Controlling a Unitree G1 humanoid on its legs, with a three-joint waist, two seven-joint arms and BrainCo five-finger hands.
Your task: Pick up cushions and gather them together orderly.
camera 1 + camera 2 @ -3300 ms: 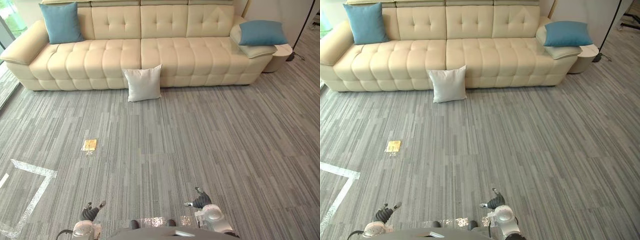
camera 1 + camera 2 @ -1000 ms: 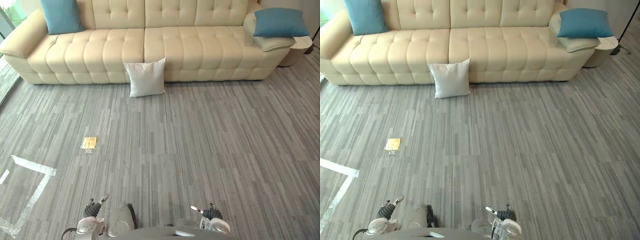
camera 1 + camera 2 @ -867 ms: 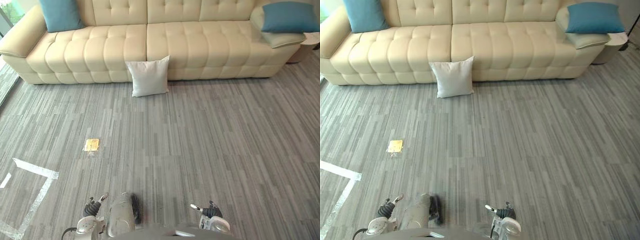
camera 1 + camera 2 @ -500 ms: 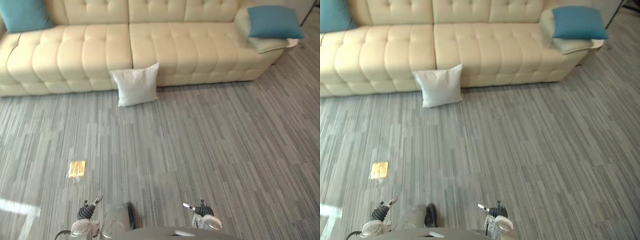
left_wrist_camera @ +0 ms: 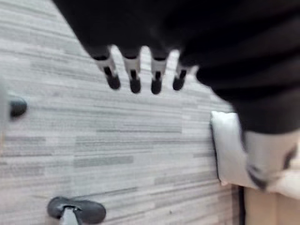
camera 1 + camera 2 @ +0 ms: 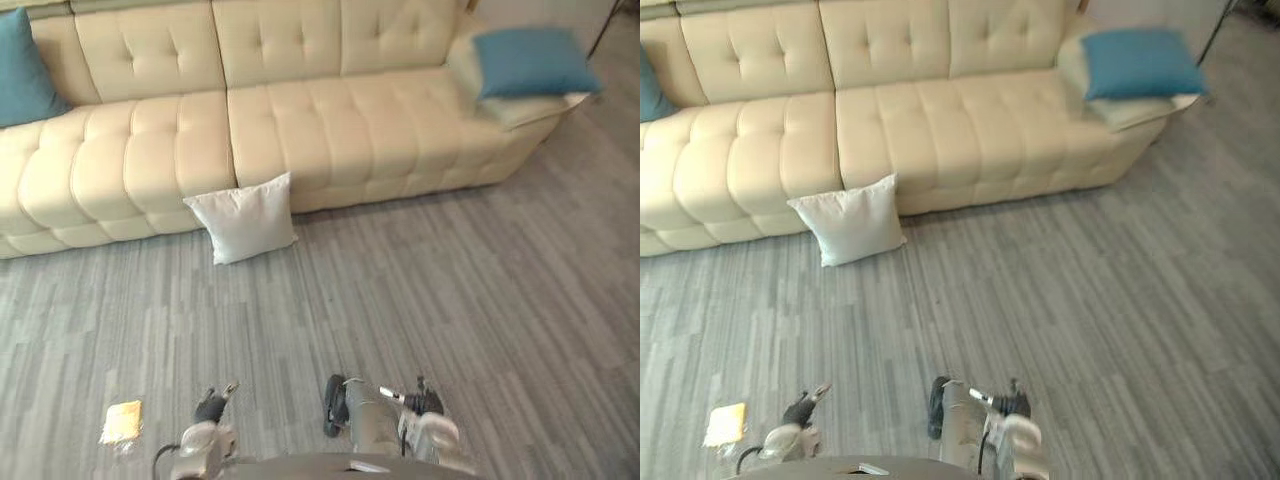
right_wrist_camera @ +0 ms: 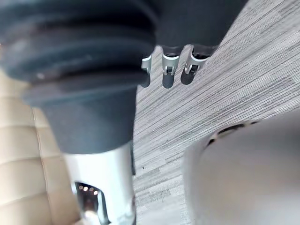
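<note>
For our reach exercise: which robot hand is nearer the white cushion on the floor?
Left. The left hand is almost straight in front of the white cushion; the right hand is equally far back but well off to its right.

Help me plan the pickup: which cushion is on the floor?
The white cushion, leaning against the sofa front; both blue cushions sit up on it.

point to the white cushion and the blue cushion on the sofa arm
white cushion [image 6: 243, 218], left eye view, centre of its front
blue cushion [image 6: 533, 62], left eye view, centre of its top
</note>
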